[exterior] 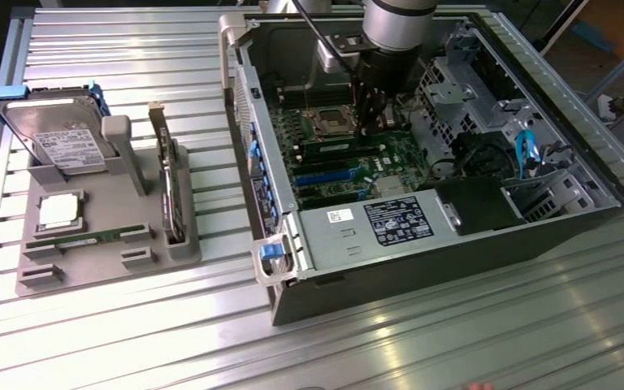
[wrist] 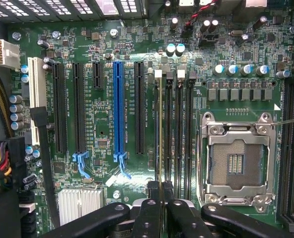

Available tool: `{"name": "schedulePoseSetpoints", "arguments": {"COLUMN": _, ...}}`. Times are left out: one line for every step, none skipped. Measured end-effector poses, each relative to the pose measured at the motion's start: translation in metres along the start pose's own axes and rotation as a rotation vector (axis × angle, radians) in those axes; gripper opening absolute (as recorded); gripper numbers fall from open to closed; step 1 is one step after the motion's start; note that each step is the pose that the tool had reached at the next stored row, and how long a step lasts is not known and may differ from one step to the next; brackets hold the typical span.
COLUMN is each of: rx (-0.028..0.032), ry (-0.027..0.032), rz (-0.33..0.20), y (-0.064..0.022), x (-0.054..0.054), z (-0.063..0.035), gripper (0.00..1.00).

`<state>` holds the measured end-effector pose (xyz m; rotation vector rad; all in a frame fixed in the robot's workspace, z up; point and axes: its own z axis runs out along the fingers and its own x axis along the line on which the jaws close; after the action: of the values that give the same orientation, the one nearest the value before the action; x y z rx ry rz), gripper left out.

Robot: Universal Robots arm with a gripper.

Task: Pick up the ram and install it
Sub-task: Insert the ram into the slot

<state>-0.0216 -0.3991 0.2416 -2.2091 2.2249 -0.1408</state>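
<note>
Black matte hand [wrist: 160, 188] clamps thin flat ram [wrist: 160, 129] edge-on above long dark slots [wrist: 178, 134], green motherboard [wrist: 107, 54].

The case [exterior: 421, 280] is walled all round and is open only from above. Inside, the ram [wrist: 159, 129] gripped by the end effector [wrist: 160, 192] is hemmed between expansion slots [wrist: 119, 109] and the processor socket [wrist: 236, 163]. Bare counter [exterior: 453, 349] is left on the near side.

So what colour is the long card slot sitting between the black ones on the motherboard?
Blue. The slot shows best in the wrist view.
</note>
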Motion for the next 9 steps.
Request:
{"name": "schedulePoseSetpoints", "arguments": {"rx": 0.0000, "ry": 0.0001, "rz": 0.000, "y": 0.0000, "x": 0.0000, "z": 0.0000, "gripper": 0.12}}
{"name": "schedulePoseSetpoints", "arguments": {"rx": 0.0000, "ry": 0.0000, "rz": 0.000, "y": 0.0000, "x": 0.0000, "z": 0.0000, "gripper": 0.12}}
{"name": "schedulePoseSetpoints", "arguments": {"rx": 0.0000, "ry": 0.0000, "rz": 0.000, "y": 0.0000, "x": 0.0000, "z": 0.0000, "gripper": 0.12}}
{"name": "schedulePoseSetpoints", "arguments": {"rx": 0.0000, "ry": 0.0000, "rz": 0.000, "y": 0.0000, "x": 0.0000, "z": 0.0000, "gripper": 0.12}}
{"name": "schedulePoseSetpoints", "arguments": {"rx": 0.0000, "ry": 0.0000, "rz": 0.000, "y": 0.0000, "x": 0.0000, "z": 0.0000, "gripper": 0.12}}
{"name": "schedulePoseSetpoints", "arguments": {"rx": 0.0000, "ry": 0.0000, "rz": 0.000, "y": -0.0002, "x": 0.0000, "z": 0.0000, "gripper": 0.12}}
{"name": "schedulePoseSetpoints", "arguments": {"rx": 0.0000, "ry": 0.0000, "rz": 0.000, "y": -0.0005, "x": 0.0000, "z": 0.0001, "gripper": 0.12}}
{"name": "schedulePoseSetpoints", "arguments": {"rx": 0.0000, "ry": -0.0001, "rz": 0.000, "y": -0.0007, "x": 0.0000, "z": 0.0001, "gripper": 0.12}}
{"name": "schedulePoseSetpoints", "arguments": {"rx": 0.0000, "ry": -0.0001, "rz": 0.000, "y": -0.0008, "x": 0.0000, "z": 0.0001, "gripper": 0.12}}
